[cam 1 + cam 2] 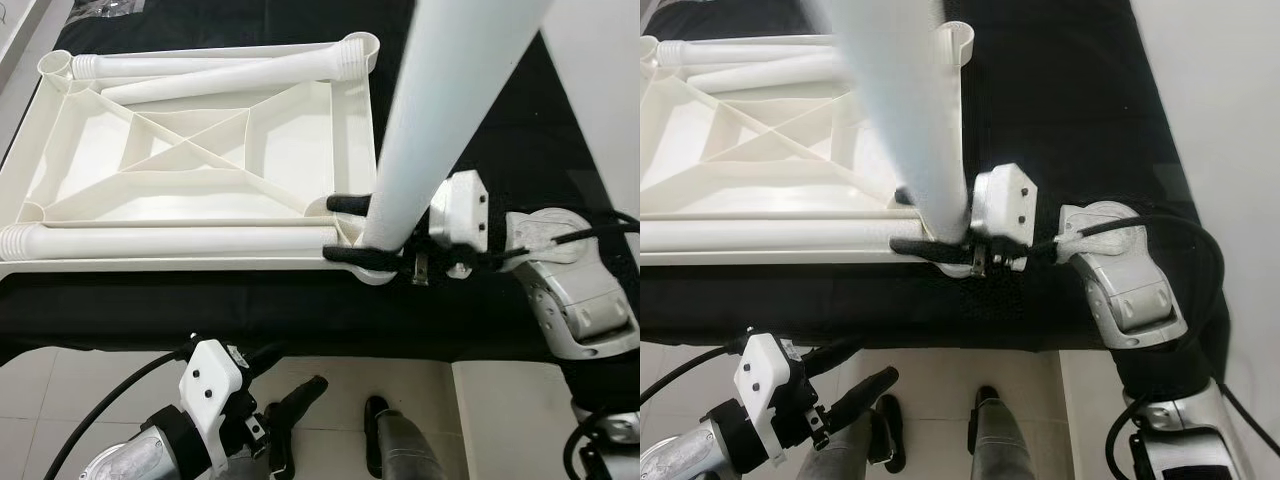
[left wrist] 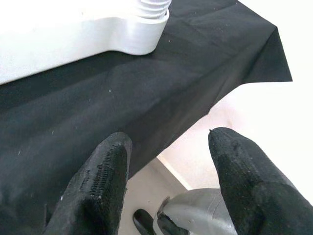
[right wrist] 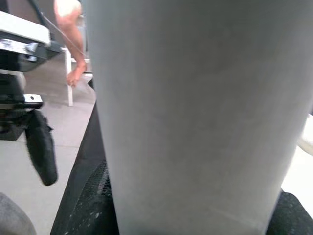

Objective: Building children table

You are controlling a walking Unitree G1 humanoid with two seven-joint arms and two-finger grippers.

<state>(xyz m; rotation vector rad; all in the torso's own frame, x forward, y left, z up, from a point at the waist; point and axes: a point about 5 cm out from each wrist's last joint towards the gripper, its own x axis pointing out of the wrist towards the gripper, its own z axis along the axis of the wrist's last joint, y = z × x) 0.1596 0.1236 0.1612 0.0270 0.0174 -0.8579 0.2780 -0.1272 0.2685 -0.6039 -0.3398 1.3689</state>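
A white plastic tabletop [image 1: 200,150] lies upside down on a black-covered surface [image 1: 250,300], ribs facing up. Three loose white legs [image 1: 230,78] [image 1: 160,240] lie across it. A fourth white leg [image 1: 450,90] stands upright in the near right corner socket [image 1: 370,262]. My right gripper [image 1: 352,228] is shut on this upright leg just above the socket, one black finger on each side. In the right wrist view the leg [image 3: 195,117] is pressed between the fingers. My left gripper [image 1: 290,400] hangs low in front of the surface, open and holding nothing; the left wrist view shows its fingertips [image 2: 98,186] apart.
The black cloth edge [image 2: 234,83] drops to a pale tiled floor [image 1: 100,370]. My own feet [image 1: 985,420] stand close to the surface. A person's bare leg [image 3: 71,34] and a white chair leg show far behind in the right wrist view.
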